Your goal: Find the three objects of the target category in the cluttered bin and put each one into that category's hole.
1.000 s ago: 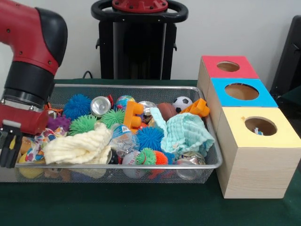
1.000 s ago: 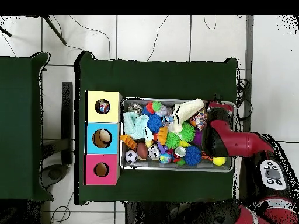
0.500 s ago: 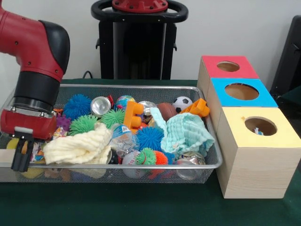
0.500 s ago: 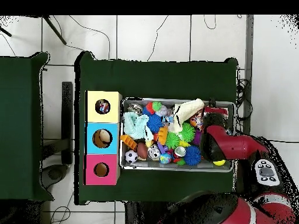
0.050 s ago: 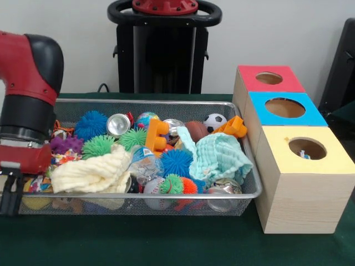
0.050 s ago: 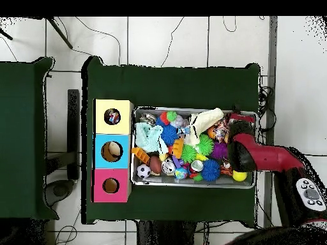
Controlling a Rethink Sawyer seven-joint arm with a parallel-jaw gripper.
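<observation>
My gripper (image 5: pixel 10 199) hangs at the left end of the wire mesh bin (image 5: pixel 166 103), and I cannot tell how it is set, being partly cut off by the frame edge. The bin's long axis runs toward the row of three wooden boxes with red, blue and yellow holed tops (image 5: pixel 284 108). A cream cloth (image 5: pixel 91 173) and a mint cloth (image 5: pixel 222 157) hide part of the toys. Something small sits in the yellow hole (image 5: pixel 306 149), too dim to name.

Reaches down at the picture's left edge in the front view, red and black arm (image 5: pixel 25 94) slanted, gripper (image 5: pixel 9 194) low, finger state unclear.
</observation>
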